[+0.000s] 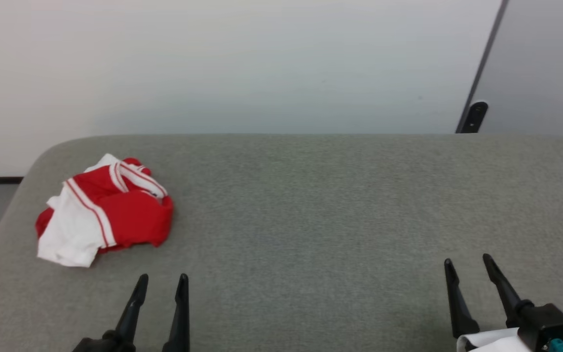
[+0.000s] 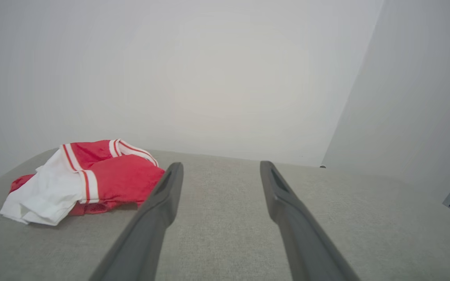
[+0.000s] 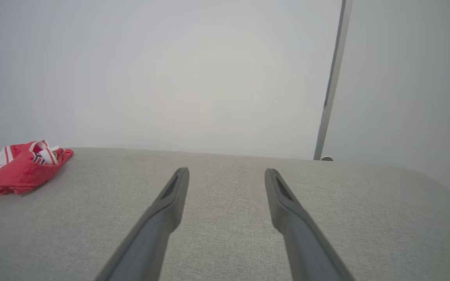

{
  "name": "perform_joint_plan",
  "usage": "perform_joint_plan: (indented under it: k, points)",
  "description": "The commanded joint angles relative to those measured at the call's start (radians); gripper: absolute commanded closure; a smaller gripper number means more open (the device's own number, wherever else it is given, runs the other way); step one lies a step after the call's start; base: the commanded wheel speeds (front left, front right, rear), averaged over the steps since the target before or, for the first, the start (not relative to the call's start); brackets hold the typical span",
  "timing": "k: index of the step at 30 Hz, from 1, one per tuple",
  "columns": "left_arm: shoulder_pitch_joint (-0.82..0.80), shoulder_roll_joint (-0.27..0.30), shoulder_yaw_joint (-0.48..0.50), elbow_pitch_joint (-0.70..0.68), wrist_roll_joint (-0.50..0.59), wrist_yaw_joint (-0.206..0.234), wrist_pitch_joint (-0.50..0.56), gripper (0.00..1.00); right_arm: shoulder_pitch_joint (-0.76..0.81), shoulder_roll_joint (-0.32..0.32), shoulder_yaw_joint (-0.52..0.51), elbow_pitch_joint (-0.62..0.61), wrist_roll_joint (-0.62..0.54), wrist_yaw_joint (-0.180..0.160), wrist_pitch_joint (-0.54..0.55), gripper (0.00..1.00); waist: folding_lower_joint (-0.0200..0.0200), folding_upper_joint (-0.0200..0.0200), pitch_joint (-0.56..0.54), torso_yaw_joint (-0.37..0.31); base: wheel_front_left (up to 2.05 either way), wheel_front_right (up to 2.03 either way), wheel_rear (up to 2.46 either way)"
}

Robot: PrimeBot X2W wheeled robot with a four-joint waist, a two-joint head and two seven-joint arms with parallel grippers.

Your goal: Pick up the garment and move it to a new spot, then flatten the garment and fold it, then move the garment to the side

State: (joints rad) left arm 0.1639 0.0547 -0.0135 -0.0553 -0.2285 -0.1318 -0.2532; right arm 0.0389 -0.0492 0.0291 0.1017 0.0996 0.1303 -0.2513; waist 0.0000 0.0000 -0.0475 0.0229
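The jaws of the left gripper [image 1: 162,278] and the right gripper [image 1: 467,260] were spread wide, with nothing held. The garment [image 1: 115,215] was bunched up by the left edge of the grey table [image 1: 311,210], near the left gripper. If grabbed badly, it could be pushed off that edge.

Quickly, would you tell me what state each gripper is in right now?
Left gripper: open, empty, apart from the crumpled red-and-white fabric shirt.
Right gripper: open, empty.
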Motion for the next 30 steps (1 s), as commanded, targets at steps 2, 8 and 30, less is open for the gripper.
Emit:
perform_joint_plan:
  k: [2,8,30]
  points:
    - [-0.013,0.011,0.002,0.003,0.025,0.002,-0.009,0.0,0.016,-0.002,0.013,-0.005,-0.029,0.001,-0.011,0.0,0.0,0.0,-0.01,0.047,0.0,0.0,0.0]
    - [-0.016,0.029,0.023,0.027,0.045,0.002,-0.012,0.0,0.015,-0.002,0.056,0.003,-0.032,0.001,-0.016,0.0,0.0,0.0,-0.029,0.139,0.0,0.0,0.0]
    - [-0.076,0.062,0.064,0.15,-0.045,0.002,-0.012,0.0,0.012,-0.001,0.178,0.034,0.0,0.001,-0.014,0.0,0.0,0.0,-0.056,0.363,0.0,0.0,0.0]
